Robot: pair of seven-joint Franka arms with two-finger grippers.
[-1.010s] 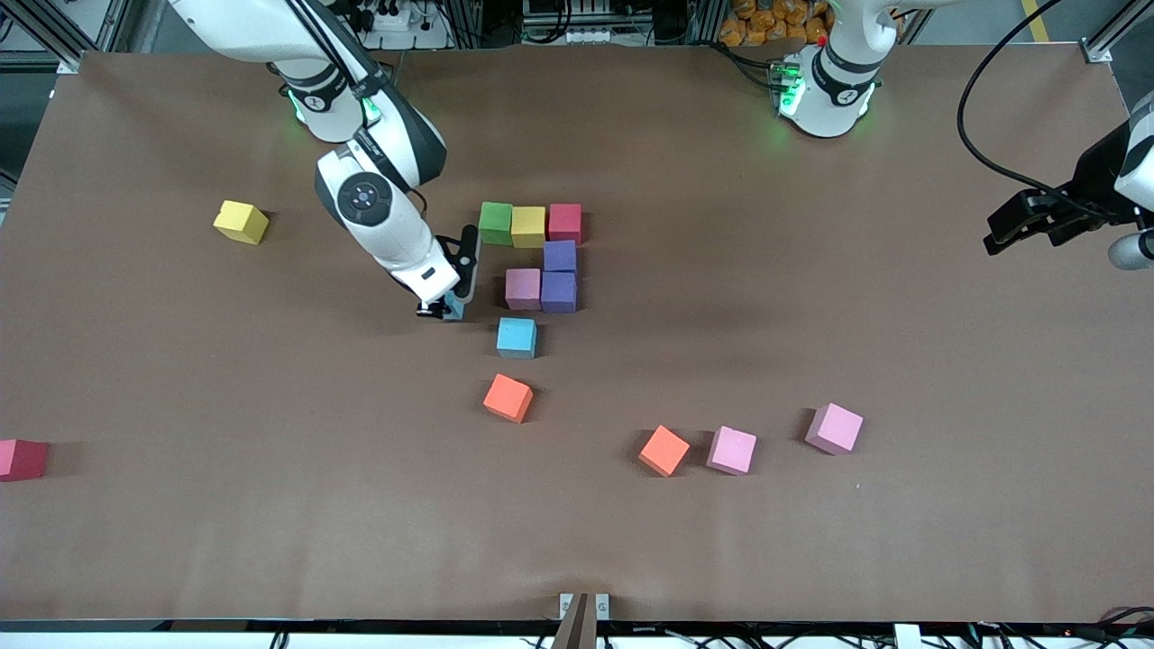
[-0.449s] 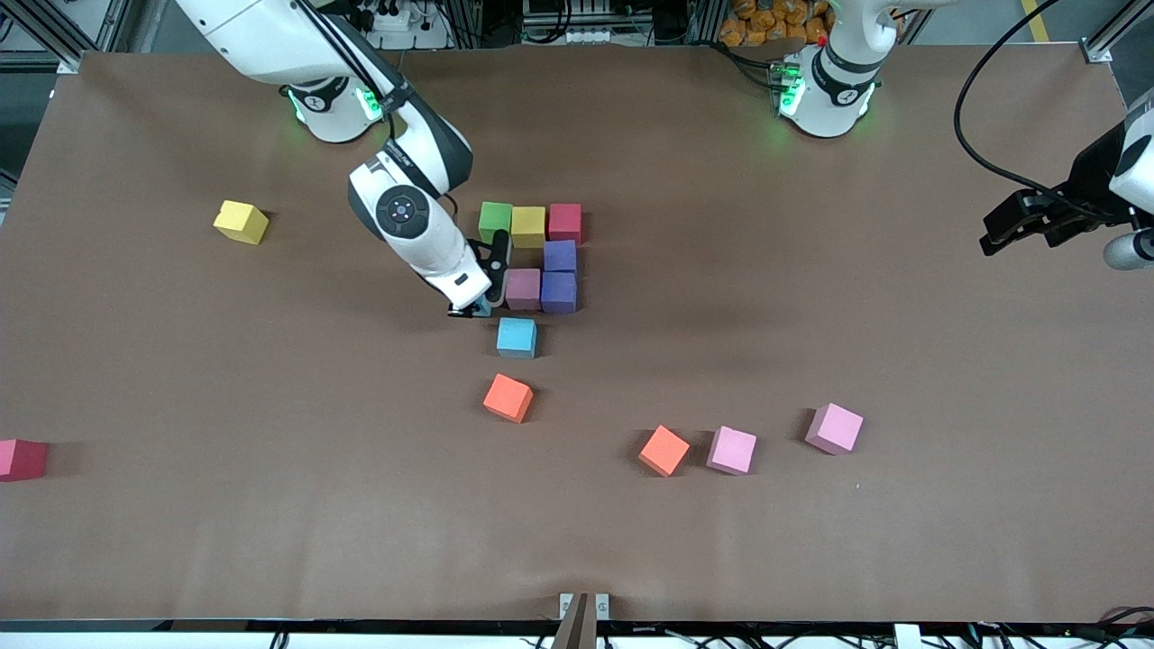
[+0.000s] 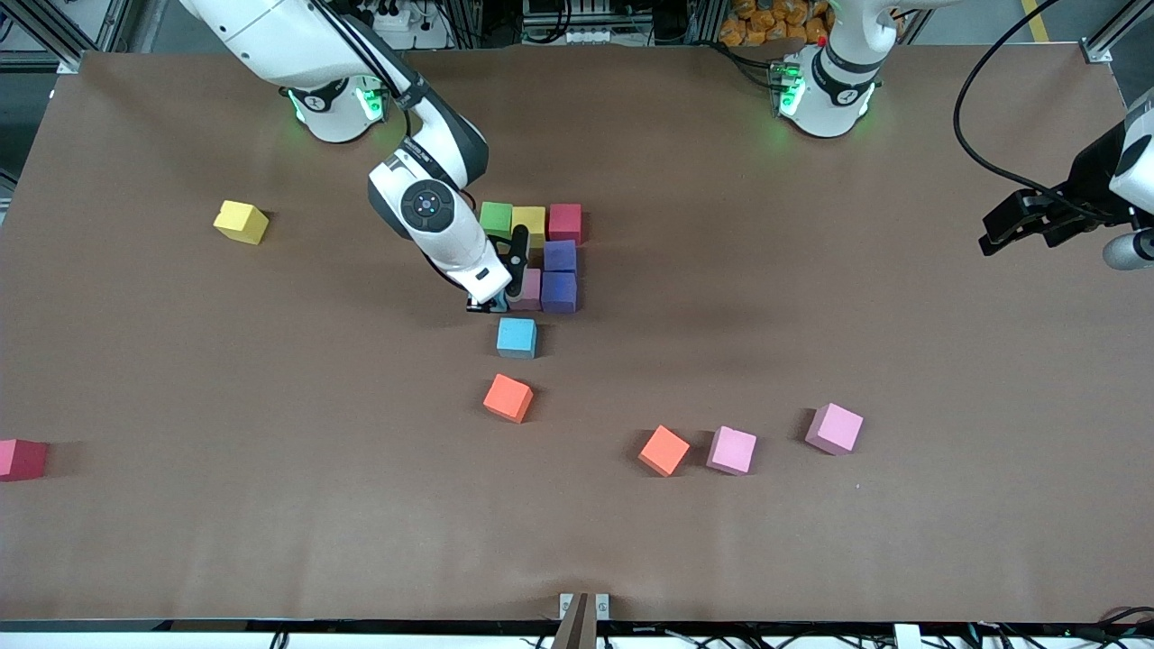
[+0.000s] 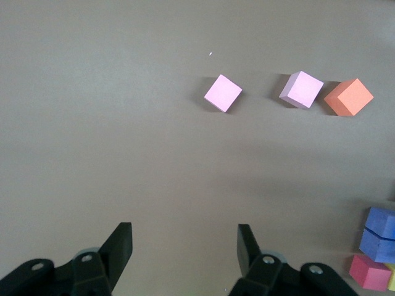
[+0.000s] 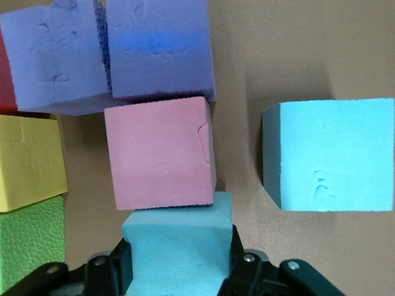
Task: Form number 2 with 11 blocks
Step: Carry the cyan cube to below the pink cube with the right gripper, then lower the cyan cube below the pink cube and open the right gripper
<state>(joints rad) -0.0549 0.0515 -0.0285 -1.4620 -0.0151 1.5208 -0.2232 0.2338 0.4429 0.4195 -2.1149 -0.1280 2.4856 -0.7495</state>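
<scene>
The right gripper (image 5: 176,271) has its fingers closed on a light blue block (image 5: 178,246), hanging just over the table with the block's leading face touching or nearly touching the pink block (image 5: 160,153) of the half-built number 2 (image 3: 536,257). To place it well, I'd judge it should go down flush against the pink one, edges lined up, then be released without nudging the purple blocks (image 5: 105,52) ahead of the fingers; the second light blue block (image 5: 330,154) sits just off to one side. The left gripper (image 4: 185,259) waits with its fingers spread and empty above bare table. I can read no writing on the blocks.
</scene>
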